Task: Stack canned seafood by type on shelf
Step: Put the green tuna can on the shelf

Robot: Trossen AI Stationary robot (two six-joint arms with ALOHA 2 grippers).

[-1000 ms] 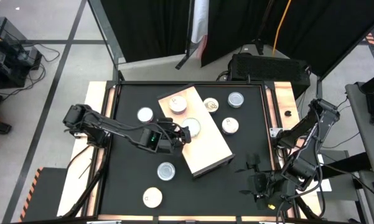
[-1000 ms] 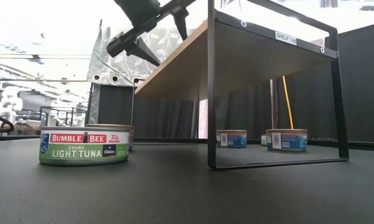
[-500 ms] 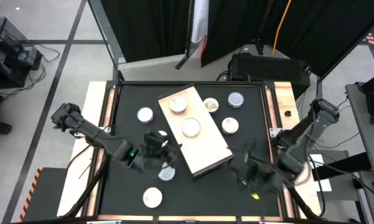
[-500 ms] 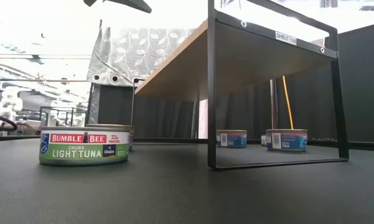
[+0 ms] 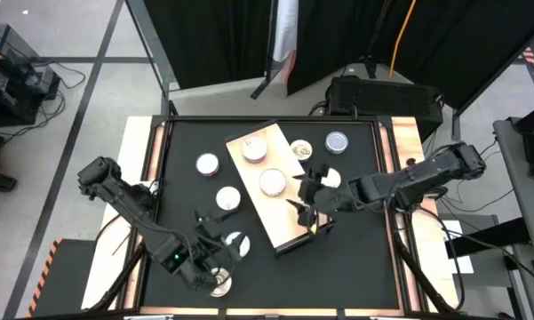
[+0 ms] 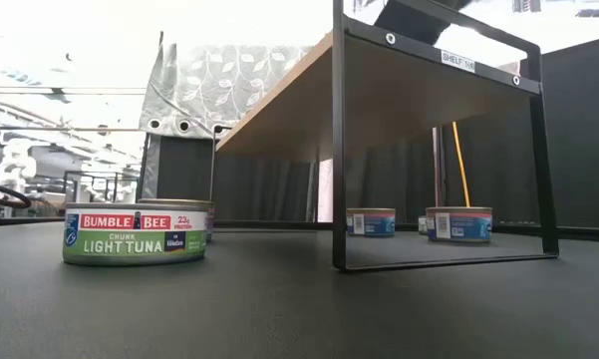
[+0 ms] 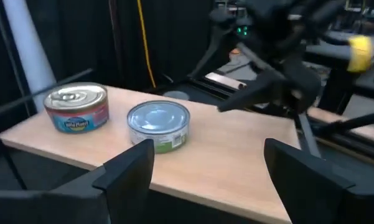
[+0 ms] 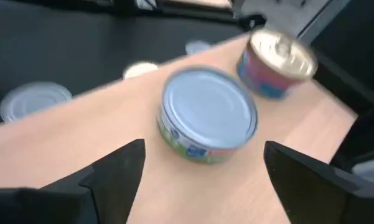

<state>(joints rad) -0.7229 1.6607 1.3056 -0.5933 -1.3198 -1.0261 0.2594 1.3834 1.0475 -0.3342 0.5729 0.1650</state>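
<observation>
Black bench (image 5: 355, 258) surface carries your shelf (image 5: 302, 222), a pale wood board on a dark frame, set at an angle near the middle. Two tins sit on the shelf: a pink-labelled tin (image 5: 253, 149) towards its far end and a green-labelled tin (image 5: 272, 181) at its centre. You have further tins scattered on the bench around the shelf. Your right gripper (image 5: 306, 191) hovers over the shelf beside the green-labelled tin, fingers spread, holding nothing. Your left gripper (image 5: 218, 253) is off the shelf's near-left side, above a tin on the bench (image 5: 238, 241), fingers likewise spread and empty.
</observation>
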